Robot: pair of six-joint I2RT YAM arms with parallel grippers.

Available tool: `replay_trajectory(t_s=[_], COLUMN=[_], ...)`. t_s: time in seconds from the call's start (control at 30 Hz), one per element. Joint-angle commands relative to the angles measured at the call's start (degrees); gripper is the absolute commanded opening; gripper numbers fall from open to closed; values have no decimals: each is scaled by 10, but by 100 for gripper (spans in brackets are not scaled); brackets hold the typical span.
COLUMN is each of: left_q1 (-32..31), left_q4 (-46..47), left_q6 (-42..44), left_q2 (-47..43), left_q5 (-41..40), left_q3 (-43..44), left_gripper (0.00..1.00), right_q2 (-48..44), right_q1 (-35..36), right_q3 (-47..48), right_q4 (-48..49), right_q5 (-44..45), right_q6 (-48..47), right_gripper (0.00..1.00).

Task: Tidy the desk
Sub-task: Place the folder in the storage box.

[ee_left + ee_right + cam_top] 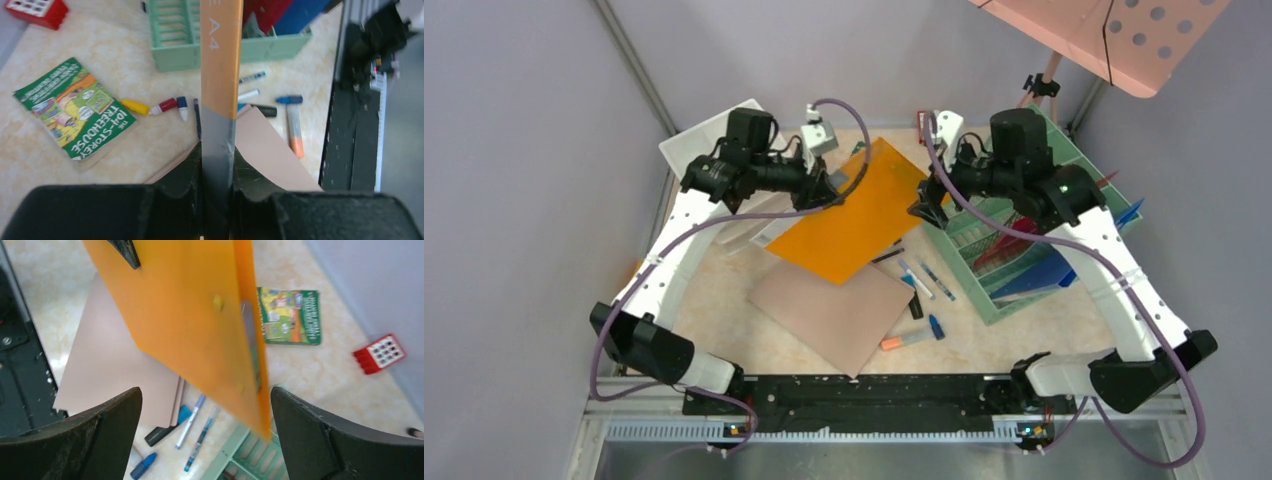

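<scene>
So, L gripper (217,167) jaws clamped on orange folder (854,215); R gripper (205,400) jaws wide apart near it; desk (125,50) lies beneath both.

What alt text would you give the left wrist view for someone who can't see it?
The left gripper is clamped on the edge of an orange A4 folder, seen edge-on. Behind it on the beige desk lie a green paperback, scattered pens, a brown folder and a green rack.
</scene>
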Motion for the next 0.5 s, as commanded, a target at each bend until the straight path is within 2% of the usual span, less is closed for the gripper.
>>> replay_trajectory(t_s=[0.0, 0.23, 0.47], left_q1=[40, 30, -9], left_q4=[313, 566, 685], left_q6=[-216, -466, -582], left_q2=[-74, -37, 51], left_q5=[39, 40, 36], left_q3=[-63, -68, 10], left_gripper=[0, 0, 0], right_q2=[-36, -54, -60], right_q1=[-15, -120, -277], right_q3=[73, 111, 115], right_q4=[-12, 4, 4], right_q5=[70, 101, 10], right_q6=[26, 79, 132], right_gripper=[99, 99, 99])
